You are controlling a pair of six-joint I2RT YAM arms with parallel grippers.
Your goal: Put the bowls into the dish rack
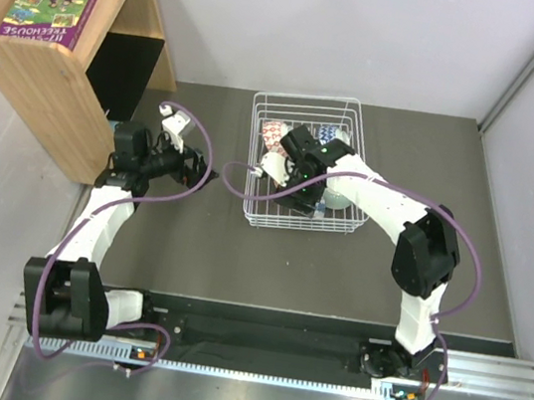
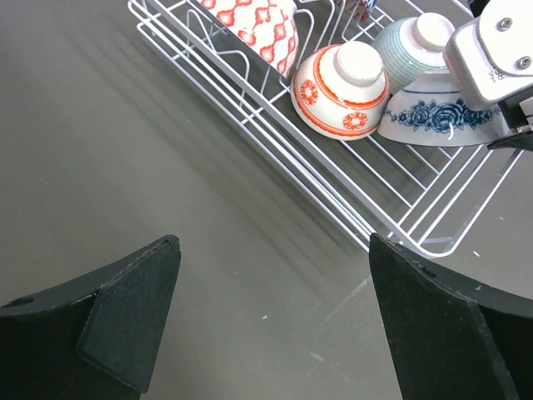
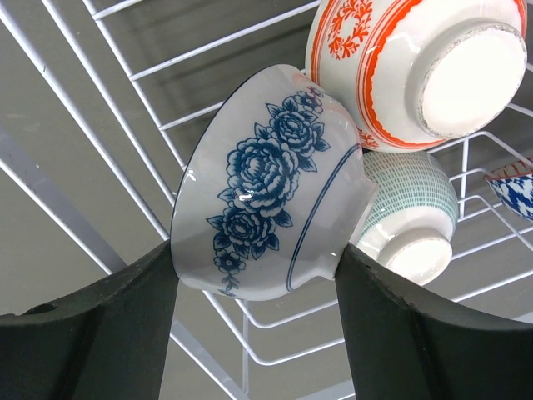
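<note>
The job looks nearly finished. The right end effector [image 3: 256,250] is closed on the blue floral bowl [image 3: 266,192], one finger at its rim and the other at its foot. It holds the bowl tipped on its side, inside the white wire dish rack [image 1: 298,228] in the upper middle of the overhead frame. The bowl's rim lies against the orange-red banded bowl [image 3: 416,67]. Whether it already bears on the wires I cannot tell.

Four other bowls are in the rack:
- the orange-red one, foot outward, at the upper right of the right wrist frame;
- the pale green bowl [image 3: 408,217] just below it;
- a second blue-and-white bowl [image 3: 515,187], only a sliver at the right edge;
- the red-and-white patterned bowl [image 2: 254,25] at the top of the left wrist frame.

No bowl shows on the bare desk [image 1: 237,266].

The left end effector [image 2: 273,250] is wide open and empty, above the desk just left of the rack.

What appears to be left is to settle the floral bowl, let it go and lift clear without knocking its neighbours.
</note>
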